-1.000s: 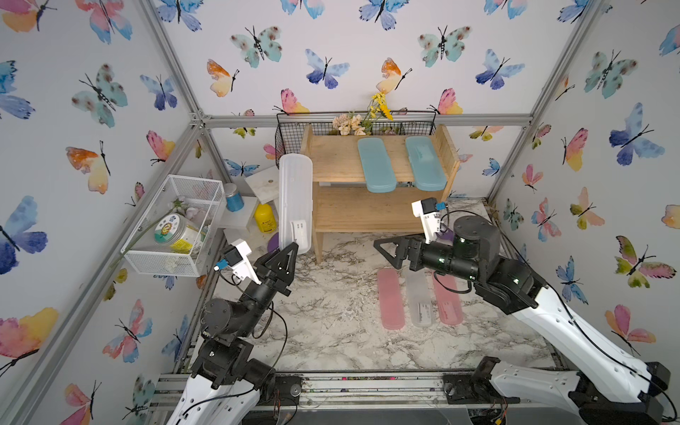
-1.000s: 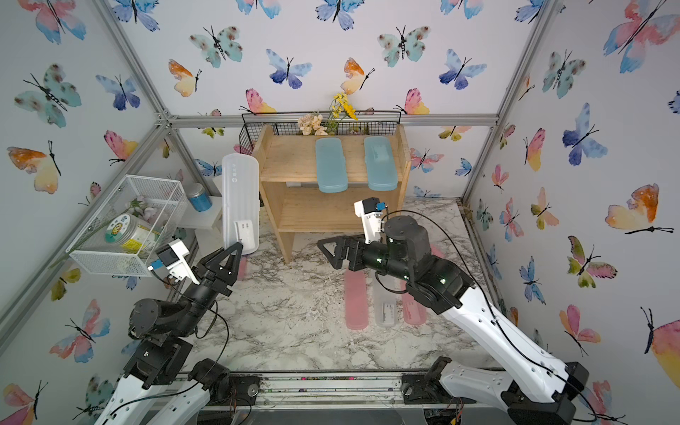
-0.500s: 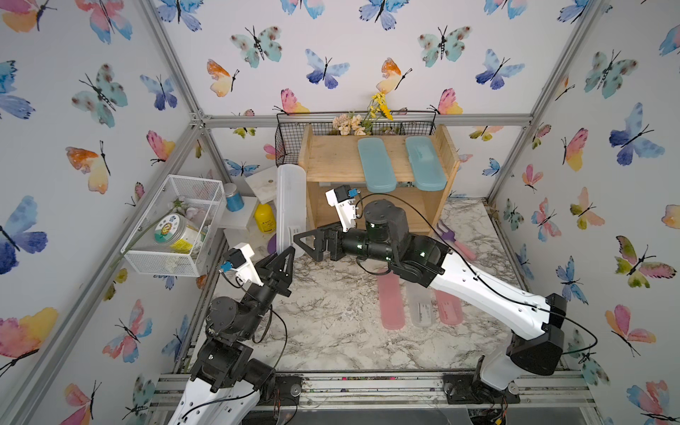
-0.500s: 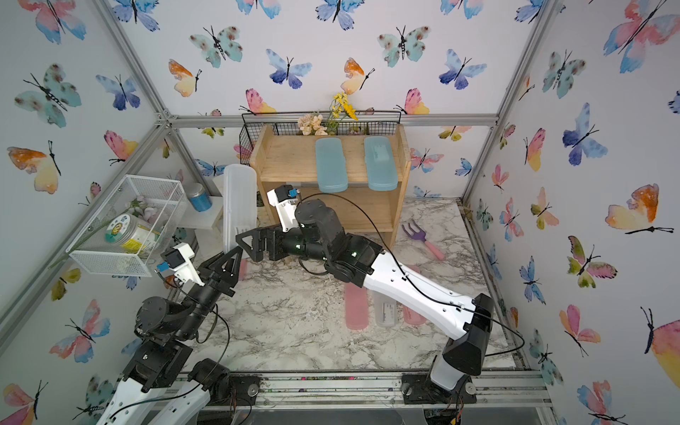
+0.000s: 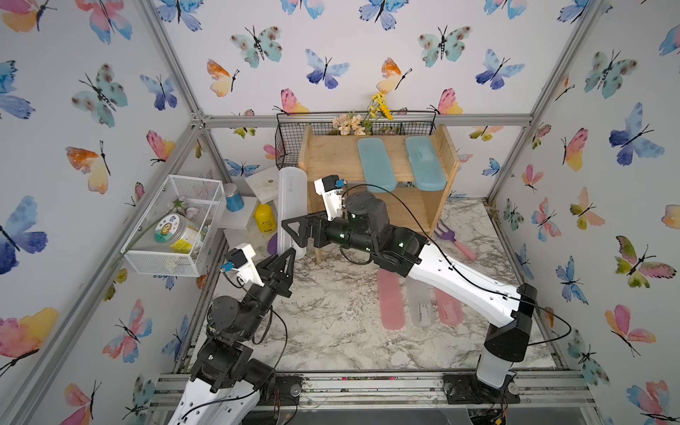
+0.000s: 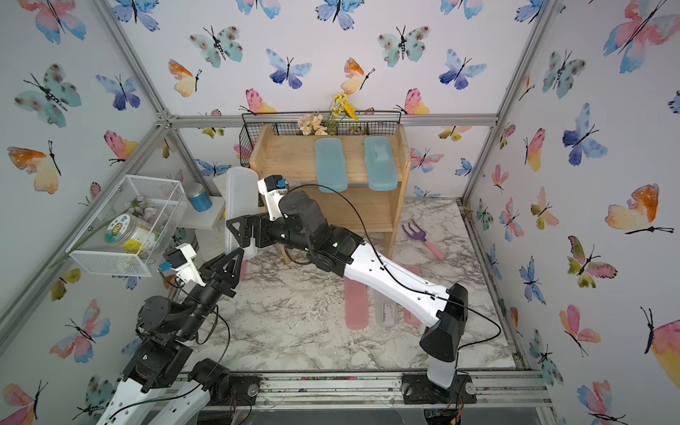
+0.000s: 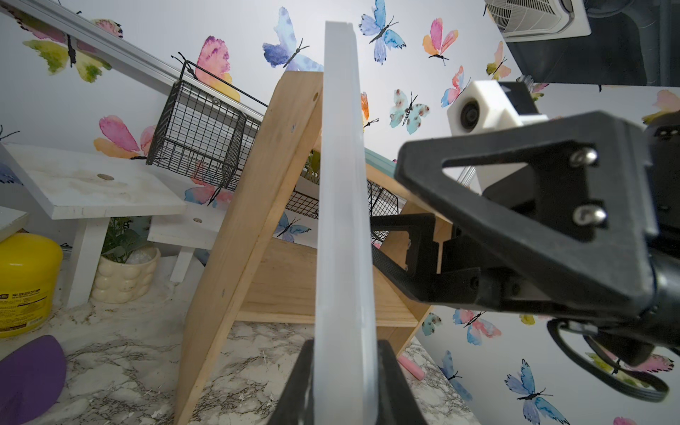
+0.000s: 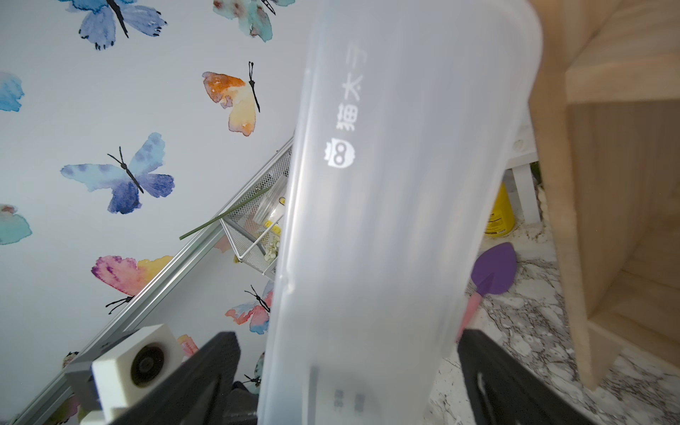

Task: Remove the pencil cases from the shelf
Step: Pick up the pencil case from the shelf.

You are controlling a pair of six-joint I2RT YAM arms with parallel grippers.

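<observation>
A frosted clear-white pencil case stands upright just left of the pine shelf. My left gripper is shut on its lower end; the wrist view shows the case edge-on pinched between both fingers. My right gripper is open. Its fingers flank the case's broad face with gaps on both sides. Two teal pencil cases lie on the shelf's top tier. On the marble lie a pink case, a clear one and another pink one, partly under my right arm.
A black wire basket with flowers hangs behind the shelf. A white wire basket hangs on the left wall. A white step stand, a blue jar and a yellow bottle crowd the back left corner. A purple toy rake lies right of the shelf.
My right arm has swung left across the shelf's front, and its open jaws now straddle the upright case. The left gripper has held the case nearly still.
</observation>
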